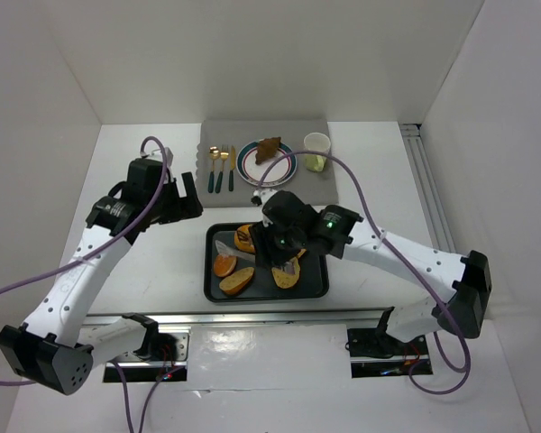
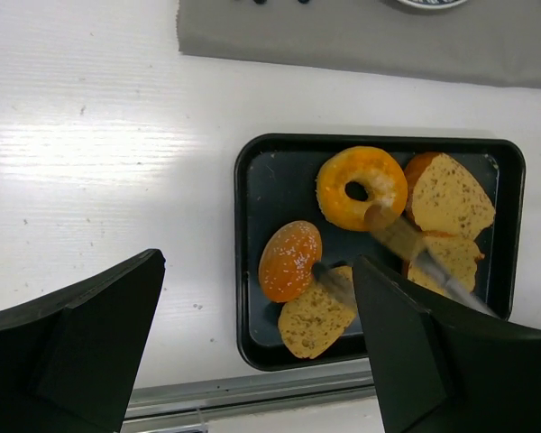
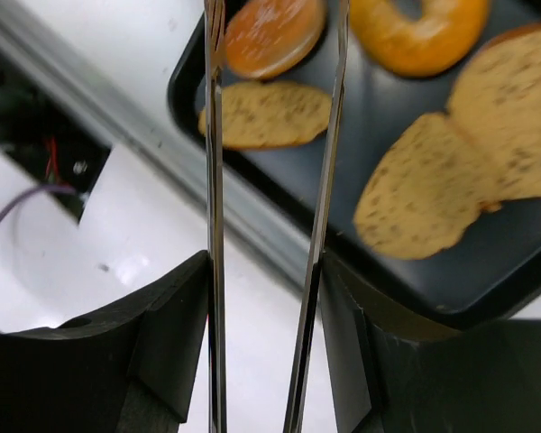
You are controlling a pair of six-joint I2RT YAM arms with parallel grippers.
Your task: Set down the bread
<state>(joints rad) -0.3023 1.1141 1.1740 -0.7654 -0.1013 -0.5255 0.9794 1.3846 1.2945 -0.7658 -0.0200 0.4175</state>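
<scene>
A black tray holds several breads: a ring-shaped one, a seeded bun and flat slices. My right gripper hangs over the tray, shut on metal tongs. The two thin arms of the tongs reach toward the bun and the near slice, with nothing caught between them. My left gripper hovers open and empty above the bare table left of the tray. At the back, a plate carries one brown piece of bread.
A grey mat at the back holds the plate, cutlery on its left and a paper cup on its right. White walls close in three sides. A metal rail runs along the near edge.
</scene>
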